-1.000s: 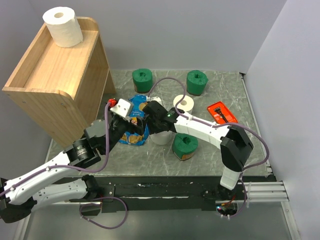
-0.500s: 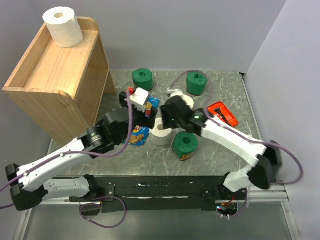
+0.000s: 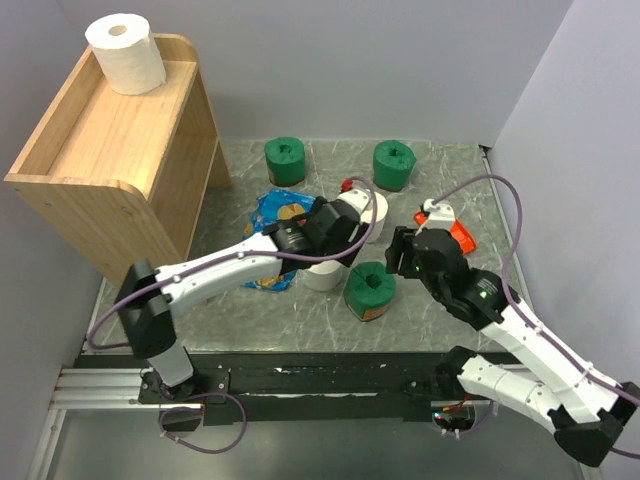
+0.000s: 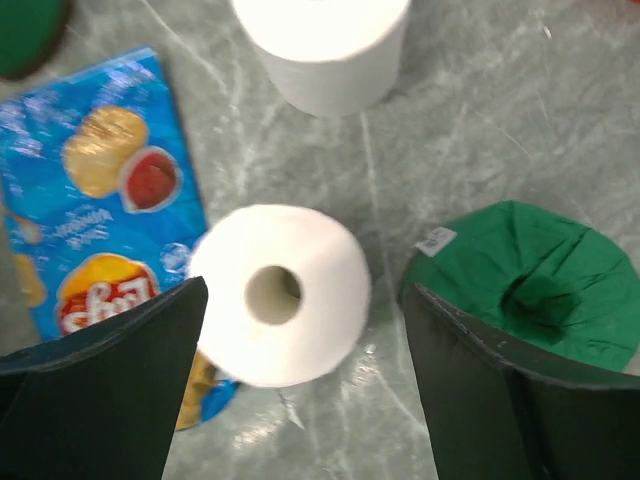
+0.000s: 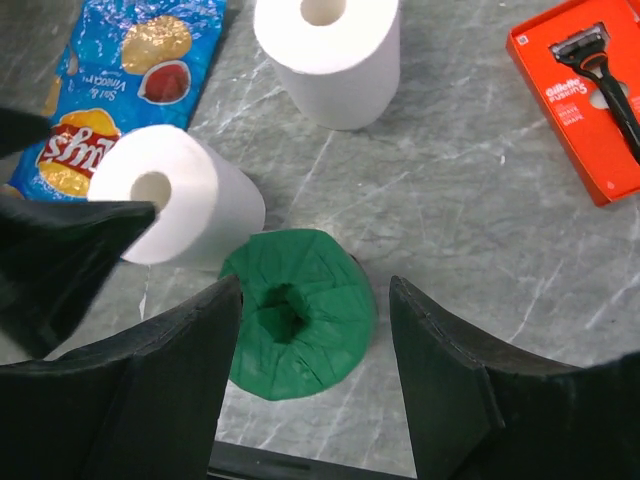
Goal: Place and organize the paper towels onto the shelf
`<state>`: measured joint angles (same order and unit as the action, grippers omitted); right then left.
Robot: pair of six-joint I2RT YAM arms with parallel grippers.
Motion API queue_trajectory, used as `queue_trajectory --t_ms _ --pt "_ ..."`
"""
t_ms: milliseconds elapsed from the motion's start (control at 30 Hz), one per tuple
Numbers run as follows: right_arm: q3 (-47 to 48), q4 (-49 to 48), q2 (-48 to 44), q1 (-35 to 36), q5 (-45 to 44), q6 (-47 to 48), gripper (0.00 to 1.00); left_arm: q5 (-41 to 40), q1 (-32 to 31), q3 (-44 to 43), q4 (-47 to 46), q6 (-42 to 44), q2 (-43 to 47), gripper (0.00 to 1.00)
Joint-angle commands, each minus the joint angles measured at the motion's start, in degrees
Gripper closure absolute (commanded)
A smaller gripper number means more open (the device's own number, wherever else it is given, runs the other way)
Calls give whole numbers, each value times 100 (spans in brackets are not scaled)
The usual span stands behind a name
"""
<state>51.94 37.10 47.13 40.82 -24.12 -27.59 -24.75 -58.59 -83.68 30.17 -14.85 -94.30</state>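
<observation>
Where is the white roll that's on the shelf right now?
Top view, far left: the white roll stands upright on the shelf, alone at its tray's back rim.

Three white rolls [image 3: 125, 52] [image 3: 375, 210] [image 3: 320, 278], three green rolls [image 3: 285, 160] [image 3: 393, 165] [image 3: 370, 290], one chip bag [image 4: 90, 220], one razor pack [image 5: 585, 100].

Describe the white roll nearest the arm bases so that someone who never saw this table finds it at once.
On the grey table right of the wooden shelf lies a blue chip bag. At the bag's right edge stands a white paper towel roll, hollow centre up. Unlike the other white roll farther back, it has a dark green roll close beside it.
</observation>
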Motion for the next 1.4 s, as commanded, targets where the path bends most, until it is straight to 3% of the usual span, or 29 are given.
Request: queue_trajectory --t_ms 0,333,1167,1367 --pt "-237 -247 -397 -39 -172 -53 32 348 -30 -701 348 -535 -448 15" --pt "-308 -195 -802 -39 -128 123 32 252 40 -1212 876 -1116 -1380 21" --pt "-272 -247 -802 -48 -67 149 32 164 128 -597 841 -1450 -1398 21" --pt "-228 -221 -793 -39 -40 167 32 164 128 -483 762 -1433 -1459 25"
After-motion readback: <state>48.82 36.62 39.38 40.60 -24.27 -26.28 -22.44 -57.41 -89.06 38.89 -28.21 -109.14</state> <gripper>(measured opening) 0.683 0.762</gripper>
